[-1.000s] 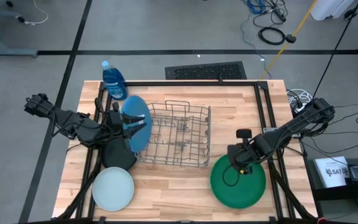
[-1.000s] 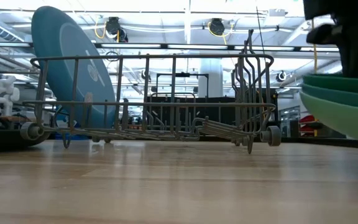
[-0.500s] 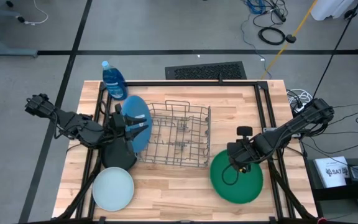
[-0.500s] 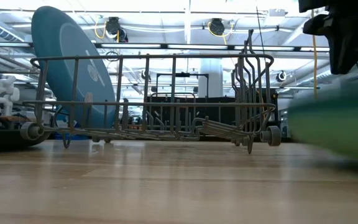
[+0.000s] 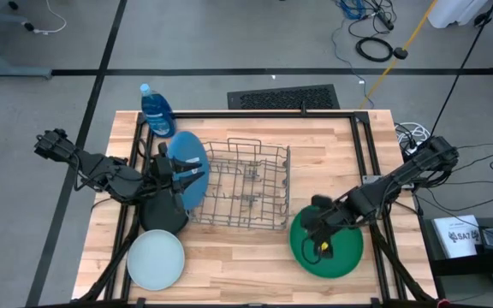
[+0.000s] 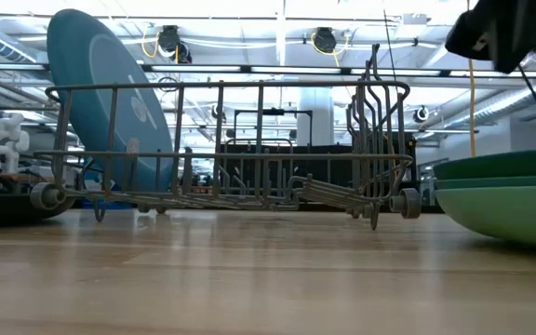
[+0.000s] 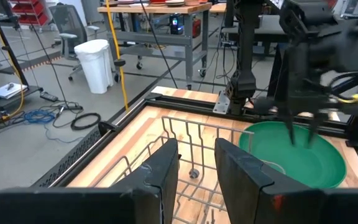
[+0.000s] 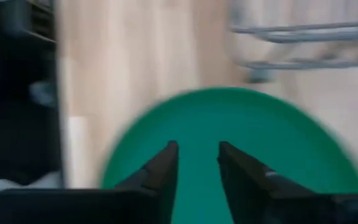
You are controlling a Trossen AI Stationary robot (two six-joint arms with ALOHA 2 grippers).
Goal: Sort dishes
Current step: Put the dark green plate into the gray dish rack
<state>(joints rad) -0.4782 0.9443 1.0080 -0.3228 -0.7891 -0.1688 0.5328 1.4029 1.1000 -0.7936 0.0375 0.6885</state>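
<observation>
Green plates [image 6: 515, 191] look stacked only down low.

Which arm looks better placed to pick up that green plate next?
The right one. Its tool hangs open directly over the green plate, while the left tool sits across the table beside the blue plate in the rack.

We read this as a lab or workshop: concrete floor with loose cables [image 5: 373, 47], white bin [image 7: 98, 64], workbenches [image 7: 166, 12] and ceiling ducting behind the wooden table [image 5: 229, 252].
</observation>
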